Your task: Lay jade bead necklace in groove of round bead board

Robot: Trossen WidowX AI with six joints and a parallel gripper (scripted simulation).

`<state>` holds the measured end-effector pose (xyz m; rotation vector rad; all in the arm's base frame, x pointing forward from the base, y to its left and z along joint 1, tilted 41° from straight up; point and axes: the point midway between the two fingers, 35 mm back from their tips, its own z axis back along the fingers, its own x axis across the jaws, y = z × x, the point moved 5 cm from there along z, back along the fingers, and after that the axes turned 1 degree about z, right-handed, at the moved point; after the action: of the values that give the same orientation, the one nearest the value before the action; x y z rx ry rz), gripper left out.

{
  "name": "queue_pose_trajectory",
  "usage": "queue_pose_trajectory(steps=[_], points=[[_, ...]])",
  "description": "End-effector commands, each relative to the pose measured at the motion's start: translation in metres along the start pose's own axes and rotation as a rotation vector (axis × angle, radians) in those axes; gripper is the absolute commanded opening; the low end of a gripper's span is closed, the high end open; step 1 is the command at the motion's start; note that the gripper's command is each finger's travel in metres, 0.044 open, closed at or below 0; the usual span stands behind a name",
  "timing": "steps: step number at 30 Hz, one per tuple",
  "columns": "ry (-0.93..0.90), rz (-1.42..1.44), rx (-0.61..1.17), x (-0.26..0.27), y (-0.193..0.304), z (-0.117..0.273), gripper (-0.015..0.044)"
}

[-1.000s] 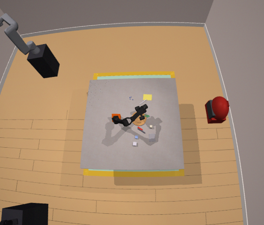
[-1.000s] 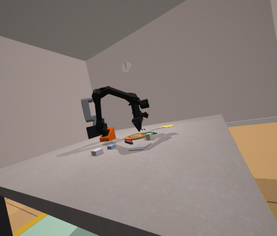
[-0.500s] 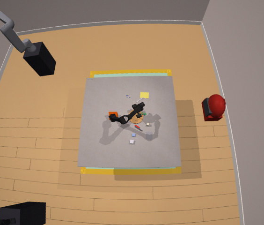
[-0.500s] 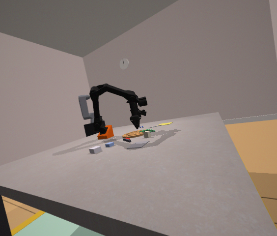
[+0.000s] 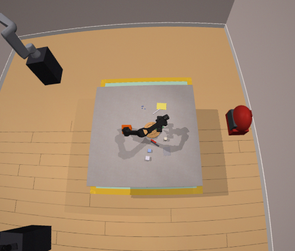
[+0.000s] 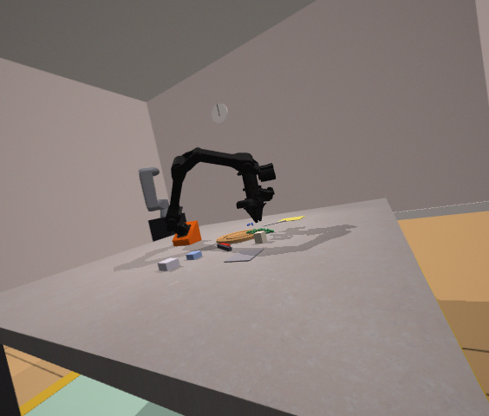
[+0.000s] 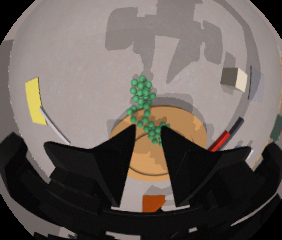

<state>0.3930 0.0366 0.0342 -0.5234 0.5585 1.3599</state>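
The jade bead necklace [image 6: 268, 230] [image 7: 142, 92] is a bunched green string. One end lies over the rim of the round bead board [image 5: 152, 133] [image 6: 229, 237] [image 7: 196, 131], and the rest lies on the table beyond it. In the wrist view the near beads reach toward the right fingertip. The board is flat orange-brown wood with a ring groove; the arm hides part of it in the top view. My gripper [image 6: 257, 221] [image 7: 148, 128] points down above the board and necklace, partly open, with nothing held between its fingers.
A beige cube [image 5: 165, 138] [image 6: 260, 237] [image 7: 230, 78] and a red-and-black tool [image 5: 153, 141] [image 6: 224, 246] [image 7: 220, 142] lie near the board. Blue [image 5: 149, 150] and white [image 5: 147, 158] blocks lie farther off. A yellow sheet [image 5: 161, 106] and white stick [image 5: 156, 111] lie opposite. An orange block [image 6: 194, 232] is by the arm's base.
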Motion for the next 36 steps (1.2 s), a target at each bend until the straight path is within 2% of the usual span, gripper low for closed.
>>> queue_pose_trajectory(steps=[1, 6, 10, 34, 36], points=[[0.001, -0.027, -0.007, 0.001, -0.005, 0.003, 0.012], [0.001, -0.027, -0.007, 0.001, -0.005, -0.012, 0.012], [-0.003, -0.025, -0.008, 0.002, -0.004, -0.005, 0.012], [0.003, -0.027, -0.008, 0.0, -0.005, -0.037, 0.012], [-0.003, -0.038, -0.007, -0.001, -0.007, -0.035, 0.0067]])
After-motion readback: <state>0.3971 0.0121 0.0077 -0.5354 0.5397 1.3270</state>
